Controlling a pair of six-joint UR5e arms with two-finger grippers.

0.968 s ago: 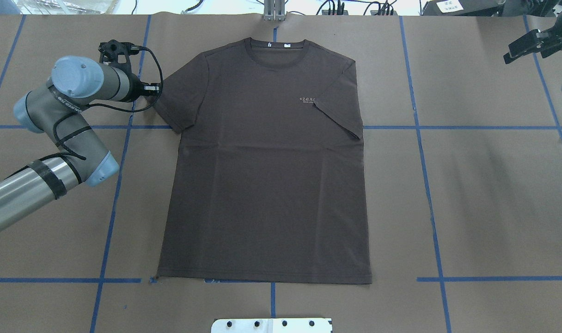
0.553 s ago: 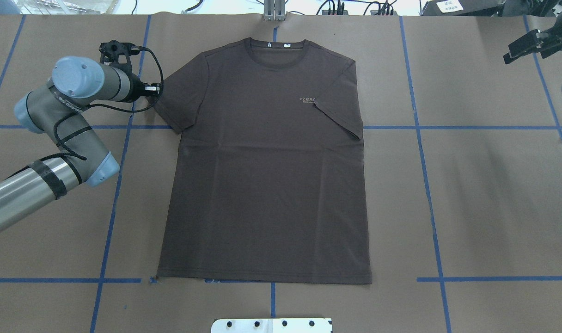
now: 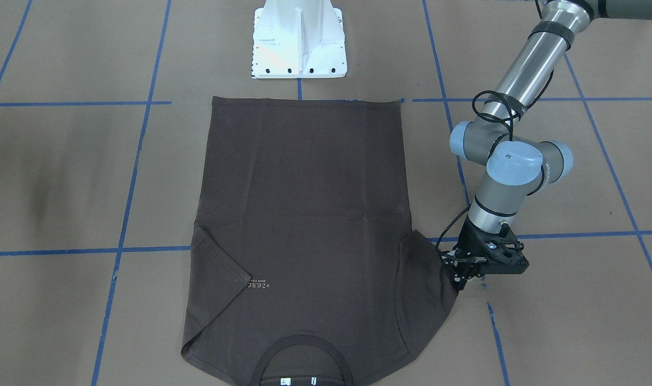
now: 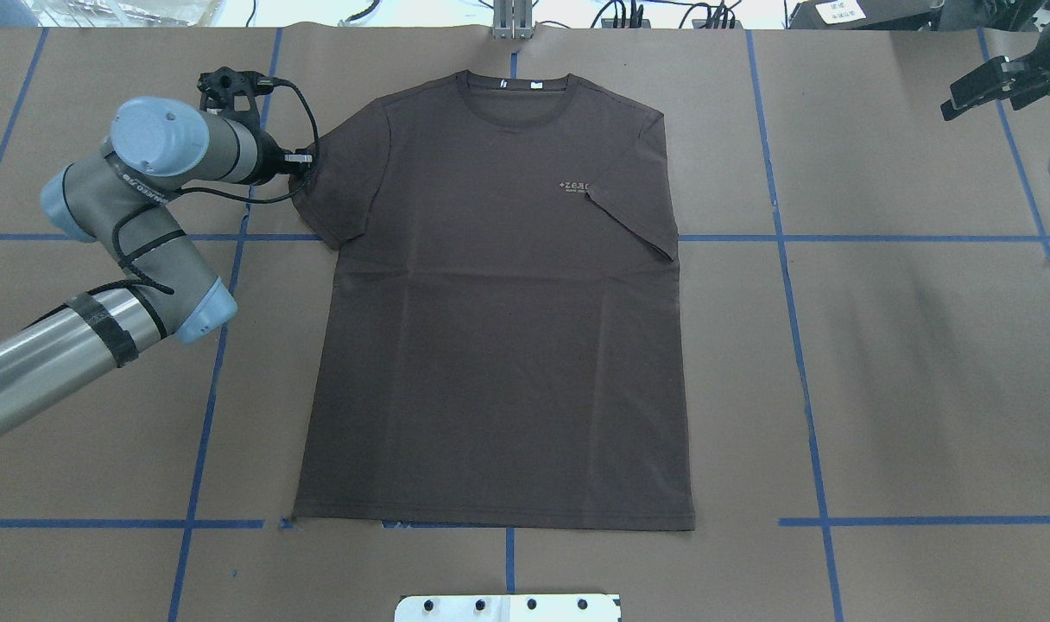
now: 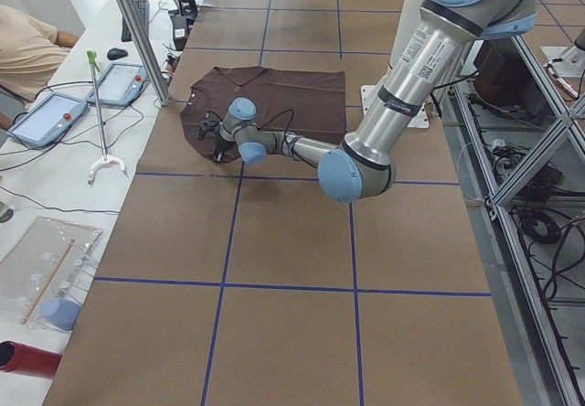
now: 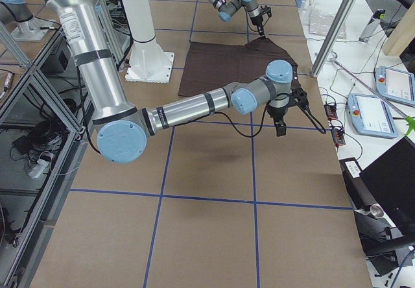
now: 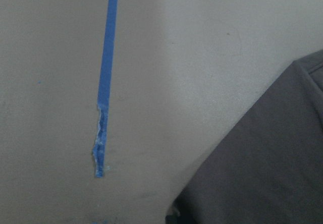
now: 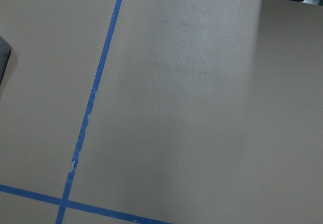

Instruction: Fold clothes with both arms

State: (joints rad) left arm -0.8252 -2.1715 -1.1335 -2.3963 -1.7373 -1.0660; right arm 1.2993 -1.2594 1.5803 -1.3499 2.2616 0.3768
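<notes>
The dark brown T-shirt (image 4: pixel 499 328) lies flat and face up on the brown paper, collar (image 4: pixel 518 95) at the far edge; it also shows in the front-facing view (image 3: pixel 304 203). The sleeve (image 4: pixel 637 207) on the overhead view's right is folded in over the chest, beside the pale lettering (image 4: pixel 575 187). The other sleeve (image 4: pixel 331 186) is spread out. My left gripper (image 4: pixel 305 168) sits low at this sleeve's outer edge (image 3: pixel 457 279), its fingers mostly hidden under the wrist, seemingly shut on the hem. My right gripper (image 4: pixel 961 97) is open and empty, far off at the back right.
The white pedestal base (image 3: pixel 299 43) stands just in front of the shirt's hem. Blue tape lines (image 4: pixel 793 238) grid the paper. A metal post (image 4: pixel 512 17) and cables line the far edge. A side table with tablets (image 5: pixel 55 113) and an operator is beyond it.
My left arm has shifted a little to the right, toward the shirt, and the spread sleeve's outer edge has moved in with it. The right arm has not moved.
</notes>
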